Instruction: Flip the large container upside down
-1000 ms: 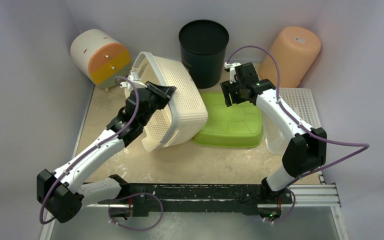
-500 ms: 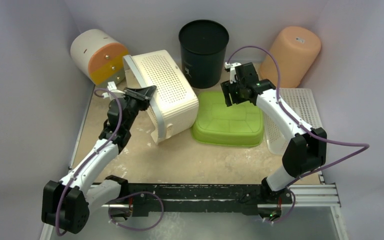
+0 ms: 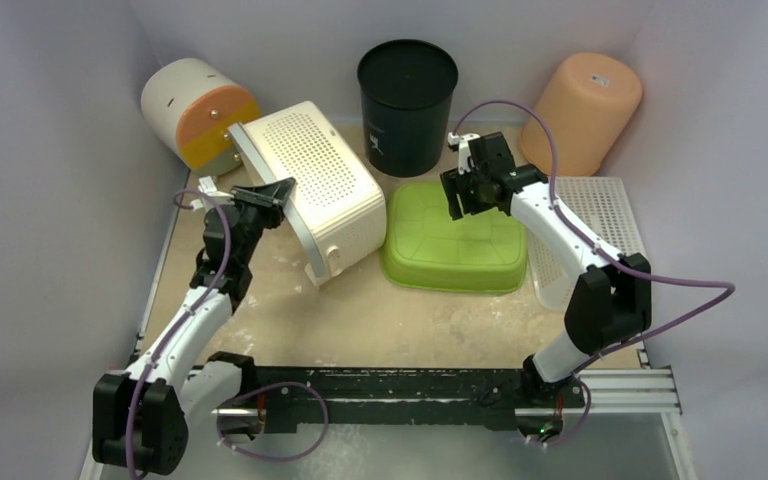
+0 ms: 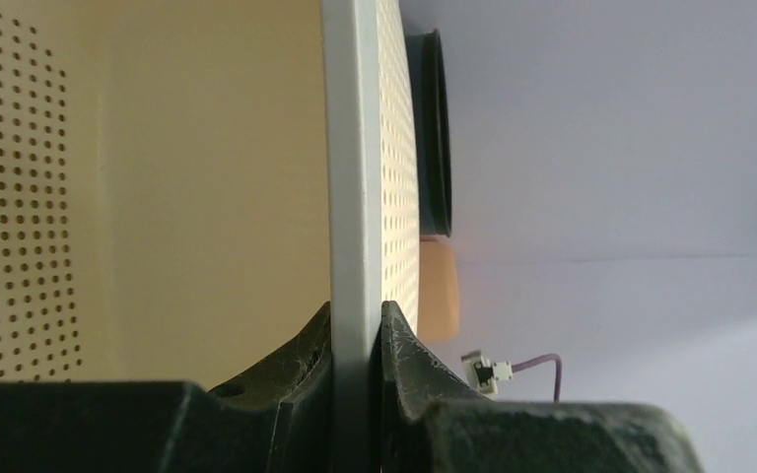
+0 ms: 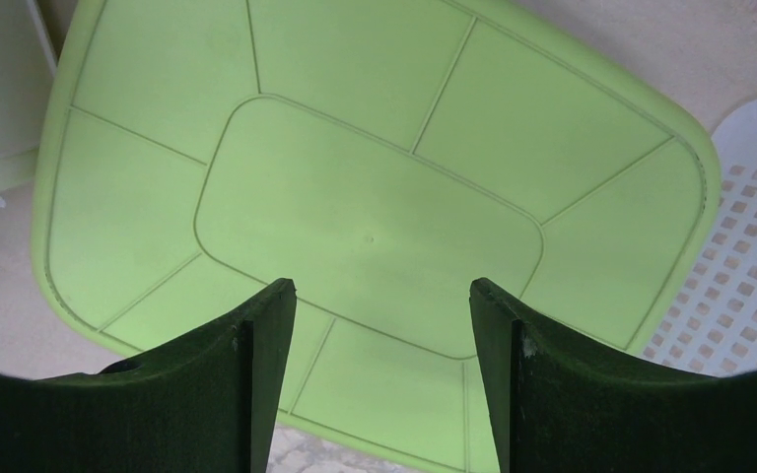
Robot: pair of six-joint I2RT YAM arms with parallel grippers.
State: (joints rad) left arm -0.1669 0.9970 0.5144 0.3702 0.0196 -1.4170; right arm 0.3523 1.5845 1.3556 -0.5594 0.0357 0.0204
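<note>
Bare table (image 3: 380, 320) lies open in front of the large container (image 3: 325, 170), which stands tipped at back left, mouth turned left, its far corner close to a white-and-orange drum (image 3: 195, 105). The left hand (image 3: 278, 188) pinches its rim, arm stretched forward. A black bucket (image 3: 407, 90) behind and a green tub (image 3: 455, 245) just beside hem it in. The right hand (image 5: 382, 286) hovers wide open above the tub.

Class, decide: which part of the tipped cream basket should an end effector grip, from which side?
The thin rim of the cream basket, approached from its open mouth on the left. The body is too wide to span, but the flat lip fits, as the left end effector clamped on it shows.
</note>
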